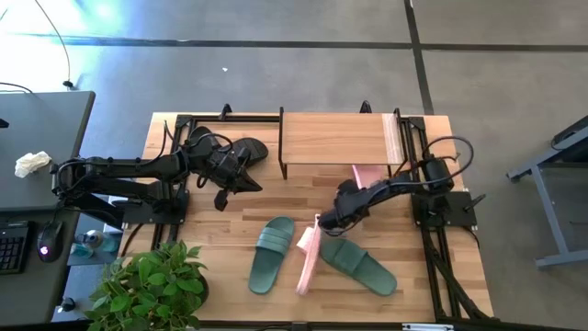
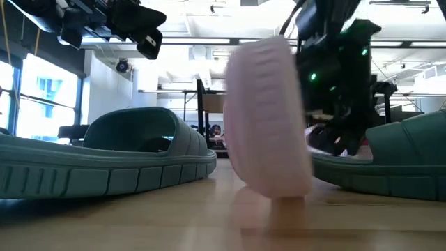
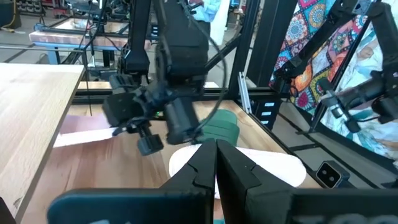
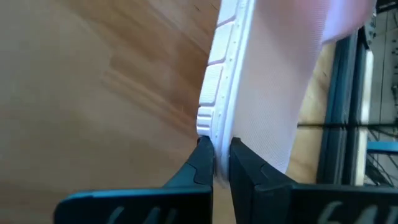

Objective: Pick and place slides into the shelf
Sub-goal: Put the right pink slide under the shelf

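While the right arm works at mid-desk, the scene reads as follows.

Right gripper (image 1: 322, 222): pinched nearly shut on the sole edge of a pink slide (image 1: 307, 256), which stands tilted on its side, heel toward the desk (image 1: 211, 234); the edge grip is probably what lets the slide be lifted clear and carried flat-side-on toward the shelf.

Pink slide, close up: the right wrist view shows the pale rim (image 4: 219, 93) caught between the two dark fingers (image 4: 202, 163), wood grain beside it.

Left gripper (image 1: 231, 181): hovers near the desk's left rear, fingers pressed together on nothing, as the left wrist view shows; a black slide (image 1: 246, 150) lies just beside it by the shelf's left end, seemingly next in line.

Shelf (image 1: 331, 138): at the rear centre of the desk, its plank top bare in the high view; no slide is seen on it yet.

Second pink slide (image 1: 369, 175): partly hidden under the right arm, near the shelf's right front corner.

Green pair: one slide (image 1: 271, 254) left of the held pink one, the other (image 1: 358, 265) to its right, almost touching it; both flank the lift and could be nudged.

Surroundings: a potted plant (image 1: 152, 285) at the desk's front left corner; the desk's black frame rails (image 1: 427, 230) run along the right side.
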{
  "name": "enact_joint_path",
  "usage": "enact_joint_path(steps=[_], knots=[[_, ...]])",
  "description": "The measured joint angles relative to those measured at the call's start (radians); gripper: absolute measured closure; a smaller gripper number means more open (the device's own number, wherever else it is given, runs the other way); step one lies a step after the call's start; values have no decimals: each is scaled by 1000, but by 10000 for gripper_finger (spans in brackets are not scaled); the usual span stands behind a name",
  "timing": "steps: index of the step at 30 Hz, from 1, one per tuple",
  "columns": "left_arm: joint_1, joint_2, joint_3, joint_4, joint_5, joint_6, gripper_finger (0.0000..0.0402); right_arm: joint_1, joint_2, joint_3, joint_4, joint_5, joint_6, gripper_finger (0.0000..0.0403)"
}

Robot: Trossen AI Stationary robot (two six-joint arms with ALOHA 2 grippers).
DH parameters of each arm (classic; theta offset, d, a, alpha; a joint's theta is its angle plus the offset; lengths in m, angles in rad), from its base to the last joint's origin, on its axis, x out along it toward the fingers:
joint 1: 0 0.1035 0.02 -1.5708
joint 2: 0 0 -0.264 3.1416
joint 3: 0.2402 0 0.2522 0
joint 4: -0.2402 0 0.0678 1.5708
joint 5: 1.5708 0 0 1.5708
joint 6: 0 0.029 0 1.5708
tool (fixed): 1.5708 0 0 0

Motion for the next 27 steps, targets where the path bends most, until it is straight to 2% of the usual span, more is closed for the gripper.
enact_joint_path(steps=[10, 27], knots=[[0, 0, 0, 1, 0, -31, 401, -42, -9, -138, 91, 25, -31, 403], [0, 0, 0, 2, -3, -65, 401, -83, -5, -153, 62, 48, 20, 403]])
